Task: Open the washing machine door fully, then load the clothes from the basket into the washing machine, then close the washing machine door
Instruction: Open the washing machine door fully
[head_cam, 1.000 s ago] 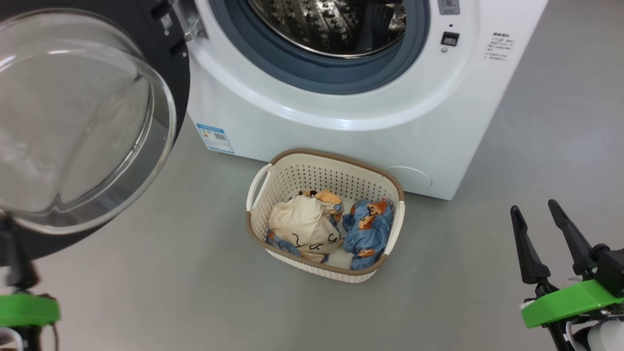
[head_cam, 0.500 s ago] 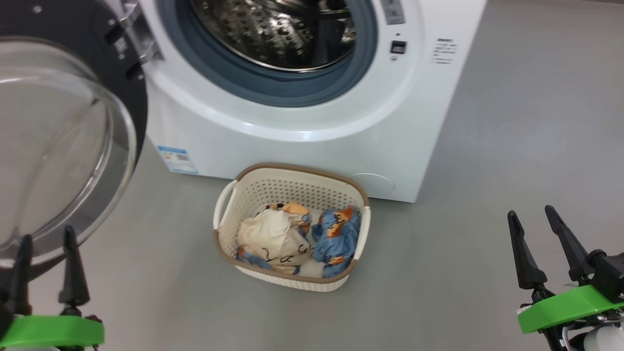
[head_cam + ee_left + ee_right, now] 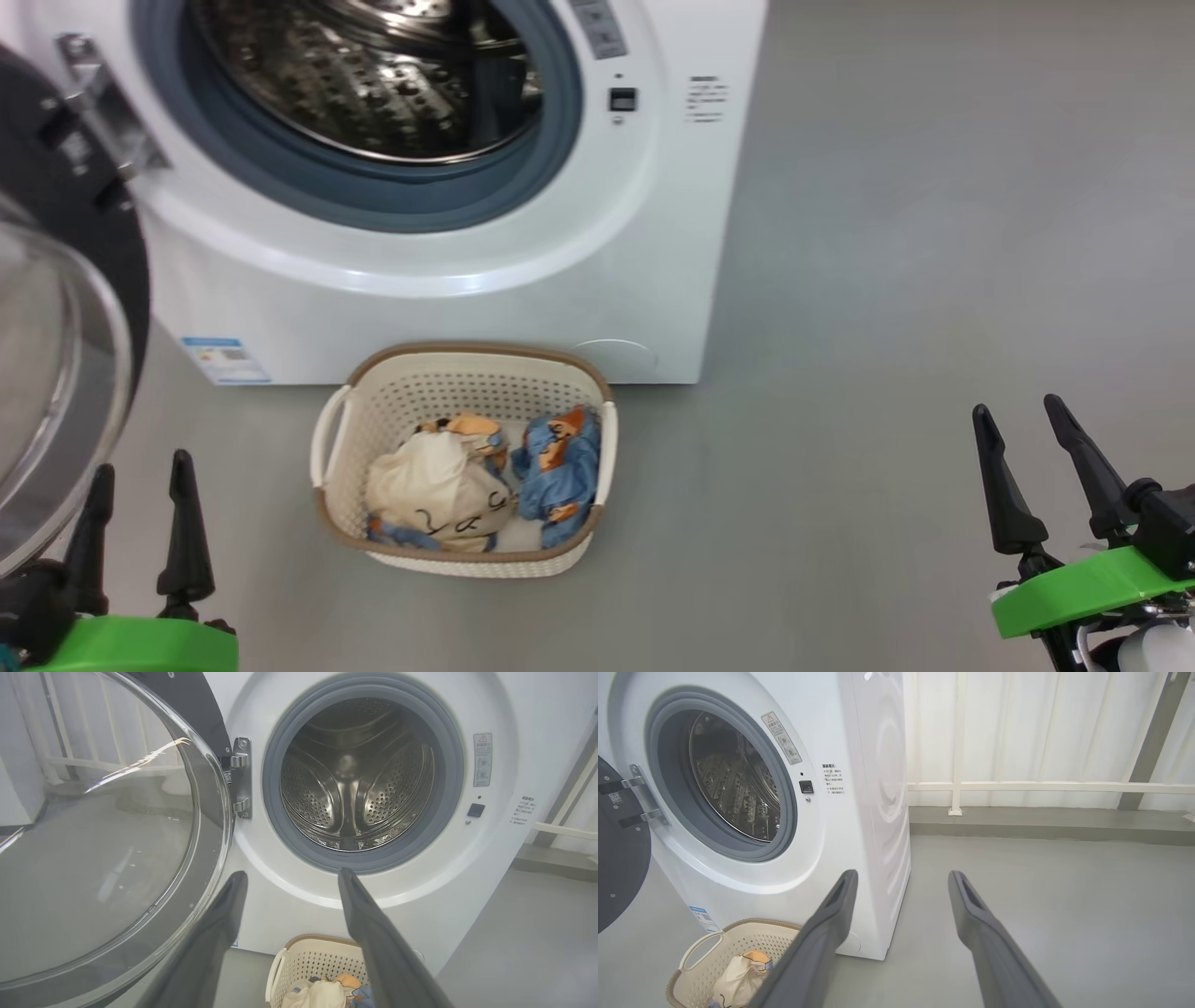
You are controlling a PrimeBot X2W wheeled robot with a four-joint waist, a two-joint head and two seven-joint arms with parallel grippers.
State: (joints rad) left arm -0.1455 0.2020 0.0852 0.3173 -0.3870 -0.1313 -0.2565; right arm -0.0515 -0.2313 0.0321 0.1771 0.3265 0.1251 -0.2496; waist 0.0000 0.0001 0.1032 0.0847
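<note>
Door (image 3: 103, 849) looks fully open, clothes (image 3: 439, 481) in basket (image 3: 467, 350) near washer (image 3: 420, 317), left gripper (image 3: 140, 465) & right gripper (image 3: 1016, 407) wide + empty; loading, closing not done.

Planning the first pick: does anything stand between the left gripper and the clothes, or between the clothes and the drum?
Nothing visible does. The left gripper, open, has only floor between it and the basket; the clothes lie uncovered in it, and the door is swung aside to the left of the drum.
</note>
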